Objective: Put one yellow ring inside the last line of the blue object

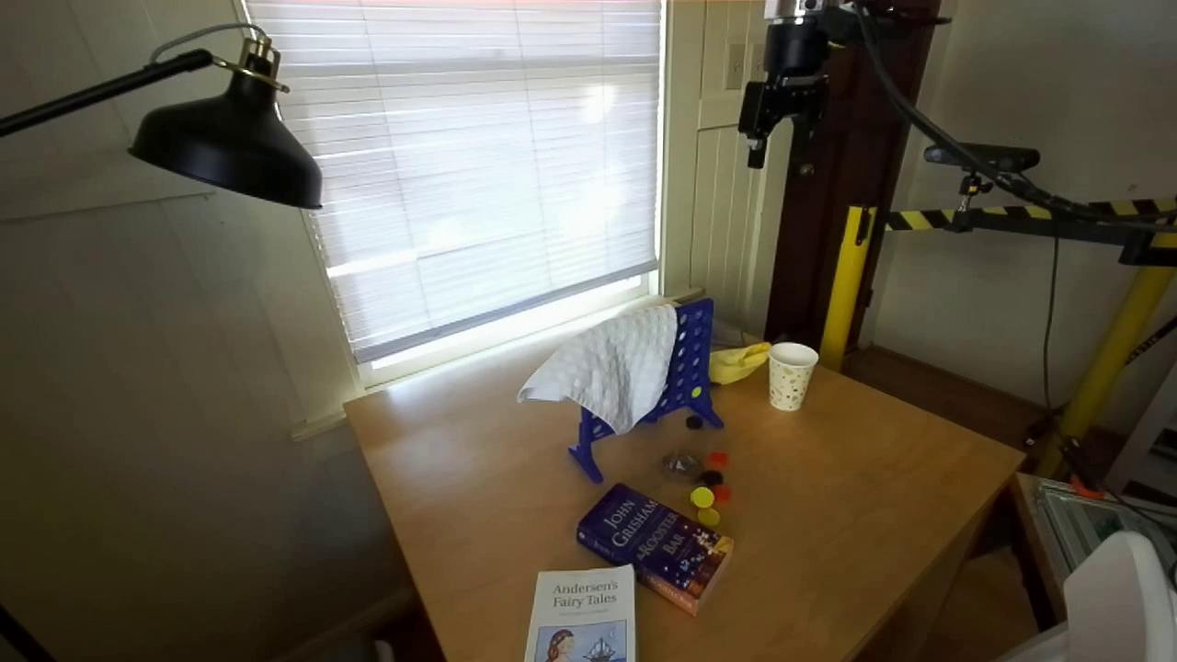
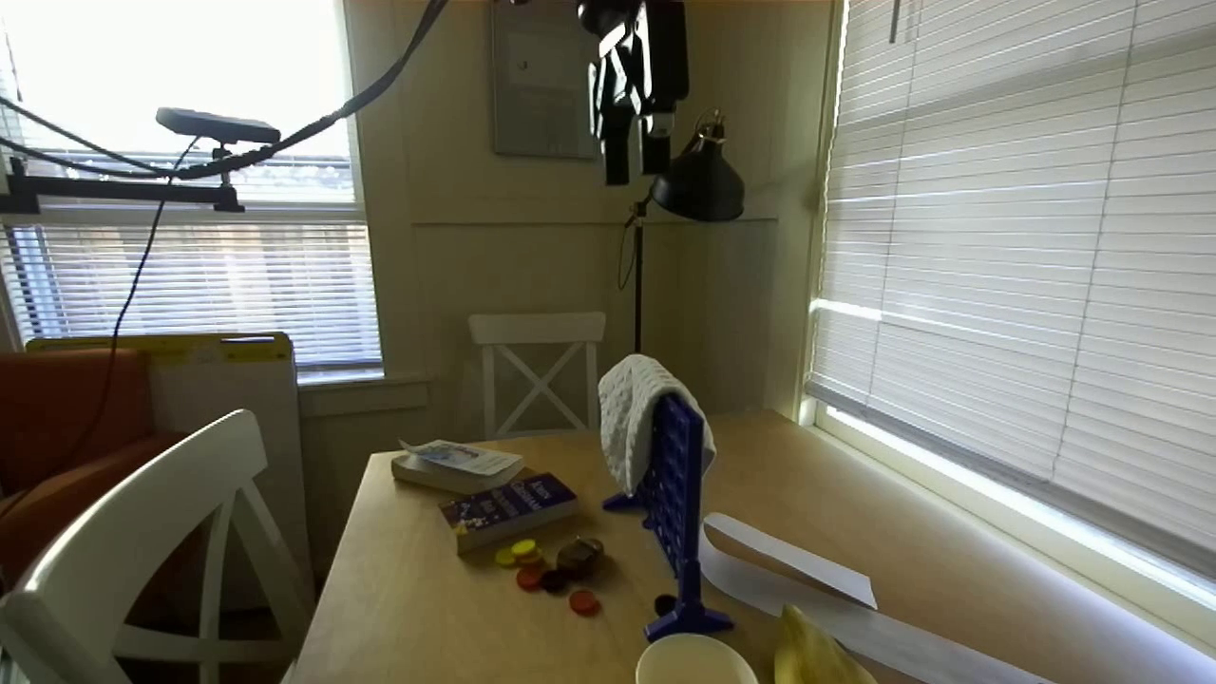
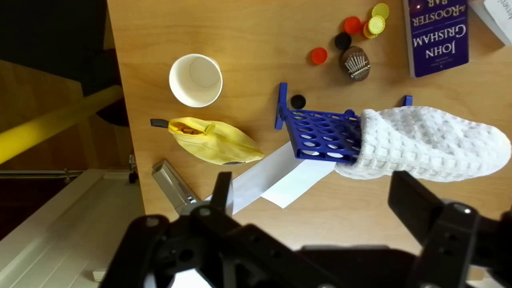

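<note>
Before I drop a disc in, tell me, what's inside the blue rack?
A yellow disc sits low in the blue rack, at its uncovered end. The draped white cloth hides much of the rest, so whether more discs sit there can't be seen.

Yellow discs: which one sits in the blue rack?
The yellow disc low in the blue rack, nearest the white cup; other yellow discs lie near the Grisham book.

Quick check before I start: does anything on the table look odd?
Yes: a white textured cloth hangs over the upright blue plastic rack, odd because it hides much of its holed face. The yellow banana-shaped fabric pouch also gapes near one end.
</note>
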